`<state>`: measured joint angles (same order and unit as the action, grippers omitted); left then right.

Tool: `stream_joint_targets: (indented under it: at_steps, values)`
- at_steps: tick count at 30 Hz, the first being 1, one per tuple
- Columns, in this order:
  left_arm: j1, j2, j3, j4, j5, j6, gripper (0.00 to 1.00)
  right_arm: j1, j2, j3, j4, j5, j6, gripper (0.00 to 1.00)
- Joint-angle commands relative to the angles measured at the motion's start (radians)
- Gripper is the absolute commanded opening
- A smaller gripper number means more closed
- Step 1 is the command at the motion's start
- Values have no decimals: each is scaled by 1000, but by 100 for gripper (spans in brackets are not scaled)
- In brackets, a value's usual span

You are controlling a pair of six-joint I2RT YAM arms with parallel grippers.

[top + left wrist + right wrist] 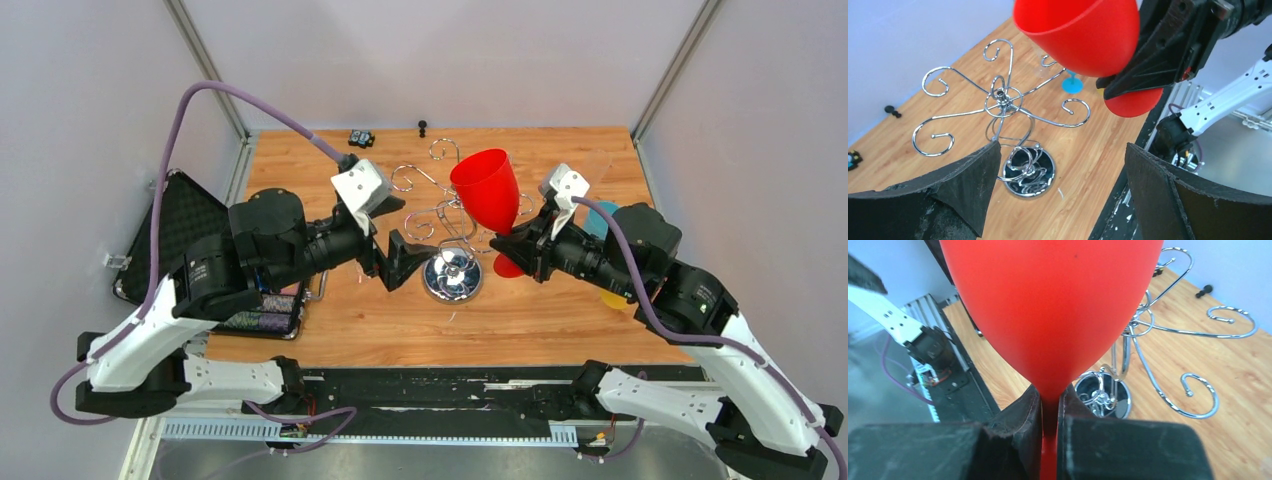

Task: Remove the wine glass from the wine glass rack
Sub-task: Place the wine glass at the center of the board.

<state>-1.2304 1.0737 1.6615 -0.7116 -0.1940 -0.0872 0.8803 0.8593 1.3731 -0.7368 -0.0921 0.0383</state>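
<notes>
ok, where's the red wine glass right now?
The red wine glass is centre-right in the top view, stem pinched in the right gripper, just right of the wine glass rack.

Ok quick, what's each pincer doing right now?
Left pincer: open, holding nothing.
Right pincer: closed on the red wine glass, by its stem.

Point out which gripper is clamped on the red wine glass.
The right gripper: it is shut on the stem of the red wine glass. The left gripper stands wide open and empty, near the wine glass rack.
</notes>
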Motion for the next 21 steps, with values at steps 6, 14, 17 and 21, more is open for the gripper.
stream_joint_targets:
  at_steps: [6,14,17,21]
  values:
    - [308,6,24,32,334,-208,100,3,-7,-14,8,33,-315,0]
    - [603,10,15,65,560,-360,100,22,20,-16,12,64,-502,0]
    - [693,16,-4,112,696,-429,99,51,31,-17,21,87,-585,0]
    - [799,17,-45,169,811,-520,99,69,54,-5,39,128,-663,0]
